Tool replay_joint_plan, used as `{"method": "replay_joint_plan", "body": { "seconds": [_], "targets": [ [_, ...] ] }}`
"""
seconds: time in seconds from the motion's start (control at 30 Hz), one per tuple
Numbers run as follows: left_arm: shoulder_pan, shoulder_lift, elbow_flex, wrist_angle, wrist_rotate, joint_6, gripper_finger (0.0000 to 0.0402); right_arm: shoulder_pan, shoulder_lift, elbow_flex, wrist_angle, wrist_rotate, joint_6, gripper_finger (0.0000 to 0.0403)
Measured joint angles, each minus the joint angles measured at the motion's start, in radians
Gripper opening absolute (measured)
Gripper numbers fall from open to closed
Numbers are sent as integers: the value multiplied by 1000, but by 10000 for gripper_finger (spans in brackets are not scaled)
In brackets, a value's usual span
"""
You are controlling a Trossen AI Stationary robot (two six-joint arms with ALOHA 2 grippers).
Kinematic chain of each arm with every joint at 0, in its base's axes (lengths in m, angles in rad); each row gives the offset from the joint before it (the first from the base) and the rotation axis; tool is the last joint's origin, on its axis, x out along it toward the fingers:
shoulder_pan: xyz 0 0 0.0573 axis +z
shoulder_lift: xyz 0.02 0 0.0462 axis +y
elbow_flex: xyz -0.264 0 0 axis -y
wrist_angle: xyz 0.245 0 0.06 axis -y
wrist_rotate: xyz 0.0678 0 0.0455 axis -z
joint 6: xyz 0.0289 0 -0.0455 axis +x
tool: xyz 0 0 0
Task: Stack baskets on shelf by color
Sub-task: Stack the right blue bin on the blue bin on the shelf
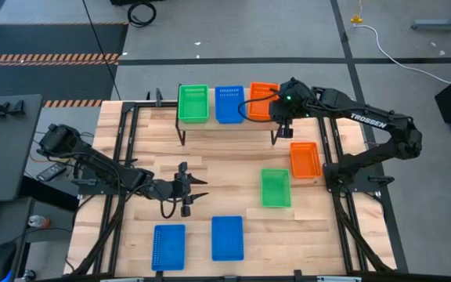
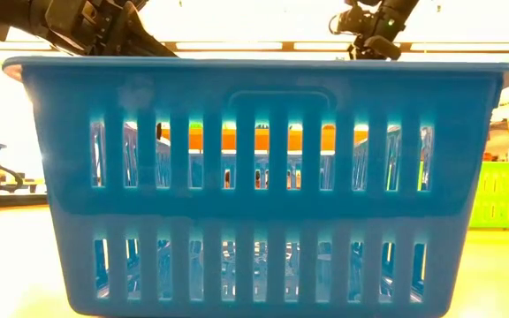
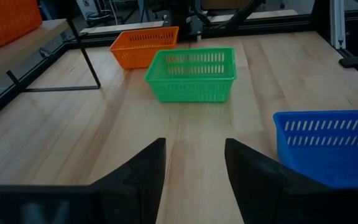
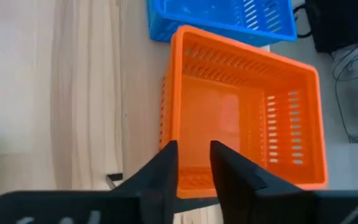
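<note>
The shelf stands at the table's far side with a green basket, a blue one and an orange one side by side on its plank. My right gripper is slightly open above the orange shelf basket's near right corner; orange shows in the gap between its fingers. My left gripper is open low over the table's middle, touching nothing. An orange basket, a green one and two blue ones sit upright on the table.
In the left wrist view the green basket and the orange one lie ahead, with a blue one close beside the gripper. A shelf leg stands nearby. A blue basket fills the low view. Bare wood shows under the shelf.
</note>
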Motion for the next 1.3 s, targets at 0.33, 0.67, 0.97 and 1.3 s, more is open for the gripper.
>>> {"method": "replay_joint_plan", "body": {
  "seconds": [0.33, 0.67, 0.97, 1.3],
  "targets": [
    [7, 0, 0, -1, -11, -17, 172, 113, -78, 1, 28, -2, 107, 173],
    [25, 0, 0, -4, 95, -22, 172, 454, 9, 2, -6, -22, 424, 177],
    [-58, 43, 109, -89, 375, -77, 172, 595, 139, 1, -46, 158, 557, 176],
    [-62, 316, 391, -260, 352, -51, 172, 624, 144, 1, -75, 150, 733, 176]
  ]
}}
